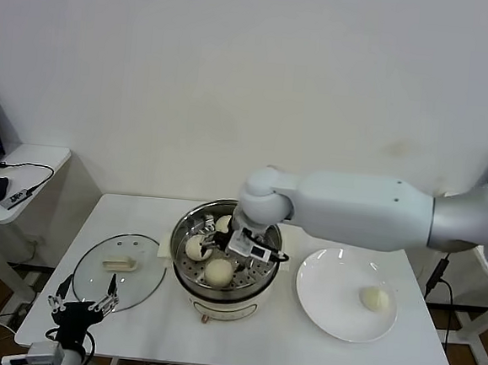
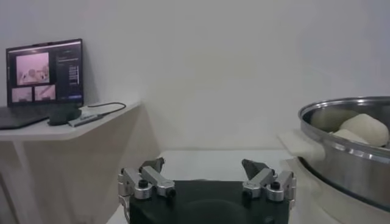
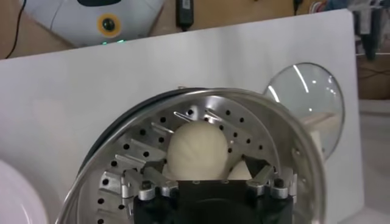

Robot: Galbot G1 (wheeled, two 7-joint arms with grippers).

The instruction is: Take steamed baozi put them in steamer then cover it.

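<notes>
**Right arm in the pot, one bun left on the plate**

Head view: right gripper (image 1: pixel 233 237) inside the steamer (image 1: pixel 188 273), among three baozi (image 1: pixel 218 271). A fourth bun (image 1: pixel 375 298) sits on the white plate (image 1: pixel 323 311), on that arm's own side. The cover (image 1: pixel 119 270) lies flat on the table beside the left gripper (image 1: pixel 82 305).

Left wrist view: left gripper (image 2: pixel 206 180) spread wide, holding nothing, held well above the table.

Right wrist view: right gripper (image 3: pixel 207 180) spread apart, a bun (image 3: pixel 197 148) between and just beyond its fingertips, resting on the perforated tray (image 3: pixel 131 159); seemingly released.
</notes>
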